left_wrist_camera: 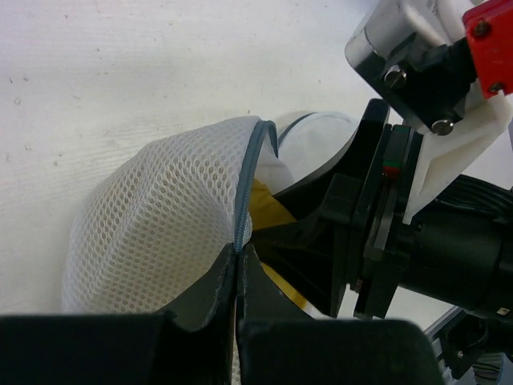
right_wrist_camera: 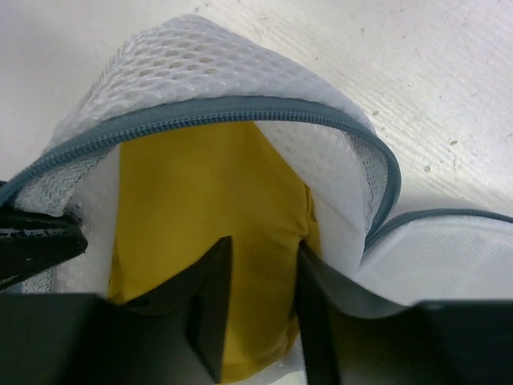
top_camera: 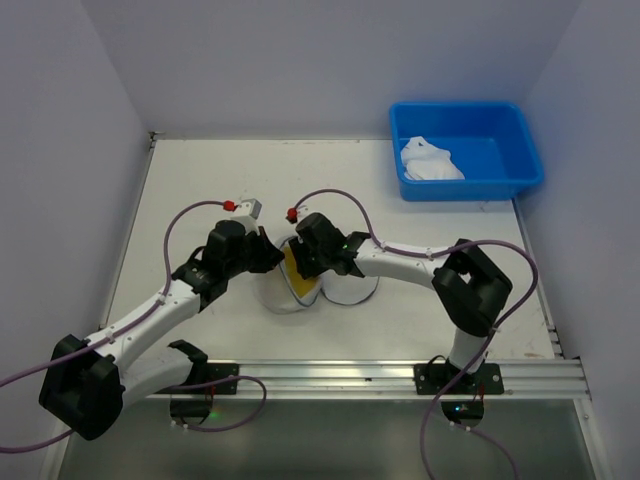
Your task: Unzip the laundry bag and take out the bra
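Left hand [left_wrist_camera: 235, 269] is clenched on the rim of the laundry bag [left_wrist_camera: 160, 208] on the counter [top_camera: 200, 180]; right hand [right_wrist_camera: 260, 273] is spread around the bra [right_wrist_camera: 200, 184] inside. Judged soft and light, the bra is best pinched mid-fabric.

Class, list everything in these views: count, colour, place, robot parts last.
laundry bag: one, white mesh, grey zipper, table centre, partly open.
bra: one, mustard yellow, inside the bag.
bin: one, blue, table's far right corner.
cloth: one, white, in the bin.
table: one, white, under everything.
left arm: one, white and black, from near left.
right arm: one, white and black, from near right.
left tool: one, black, shut on the bag's zipper edge.
right tool: one, black, straddling the bra, grip unclear.
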Robot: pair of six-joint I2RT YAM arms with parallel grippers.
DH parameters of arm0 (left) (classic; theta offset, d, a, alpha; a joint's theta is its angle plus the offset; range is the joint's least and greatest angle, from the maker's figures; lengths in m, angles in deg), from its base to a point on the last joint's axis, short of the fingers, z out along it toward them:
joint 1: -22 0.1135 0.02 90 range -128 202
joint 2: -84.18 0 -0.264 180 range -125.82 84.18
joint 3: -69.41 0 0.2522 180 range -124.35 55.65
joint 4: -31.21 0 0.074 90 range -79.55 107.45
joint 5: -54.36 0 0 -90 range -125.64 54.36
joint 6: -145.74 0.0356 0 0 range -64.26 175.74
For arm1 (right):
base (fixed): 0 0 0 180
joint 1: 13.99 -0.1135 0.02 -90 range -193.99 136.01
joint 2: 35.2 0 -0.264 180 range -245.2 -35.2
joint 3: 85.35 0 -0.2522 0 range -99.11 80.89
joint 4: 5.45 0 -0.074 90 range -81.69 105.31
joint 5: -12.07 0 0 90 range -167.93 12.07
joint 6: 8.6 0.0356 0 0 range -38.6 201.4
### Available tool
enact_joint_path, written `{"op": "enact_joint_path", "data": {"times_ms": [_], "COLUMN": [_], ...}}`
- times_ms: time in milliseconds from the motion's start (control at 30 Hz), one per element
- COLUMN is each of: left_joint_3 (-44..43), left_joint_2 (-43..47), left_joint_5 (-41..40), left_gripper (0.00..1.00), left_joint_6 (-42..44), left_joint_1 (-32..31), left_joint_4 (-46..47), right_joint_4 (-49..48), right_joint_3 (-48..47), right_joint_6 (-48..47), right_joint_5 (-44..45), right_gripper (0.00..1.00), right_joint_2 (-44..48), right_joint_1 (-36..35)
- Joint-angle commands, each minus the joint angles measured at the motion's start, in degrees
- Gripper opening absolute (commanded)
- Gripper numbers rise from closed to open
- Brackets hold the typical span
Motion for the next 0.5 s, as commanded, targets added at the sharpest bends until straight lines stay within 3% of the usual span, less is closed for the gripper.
{"op": "enact_joint_path", "data": {"times_ms": [0, 33, 67, 100, 467], "left_joint_3": [0.8, 0.8, 0.8, 0.8, -1.04], "left_joint_2": [0.9, 0.81, 0.46, 0.29, -1.12], "left_joint_5": [0.07, -0.02, 0.07, -0.02, -4.5], "left_gripper": [0.0, 0.0, 0.0, 0.0, 0.0], "left_joint_6": [0.0, 0.0, 0.09, 0.09, -0.96], "left_joint_1": [0.01, 0.01, 0.01, 0.1, 0.19], "left_joint_4": [1.5, 1.5, 1.5, 1.5, -2.71], "right_joint_4": [0.58, 0.93, 1.19, 1.2, -2.05], "right_joint_3": [-0.81, -1.25, -1.34, -1.34, 3.32], "right_joint_6": [0.35, 0.17, -0.09, -0.53, -4.92], "right_joint_5": [0.62, 0.17, 0.08, -0.62, -17.21], "right_gripper": [0.33, 0.25, 0.07, 0.01, 0.0], "right_joint_2": [0.28, 0.45, 0.63, 1.85, 22.32], "right_joint_1": [-0.14, -0.14, -0.14, -0.14, -0.05]}}
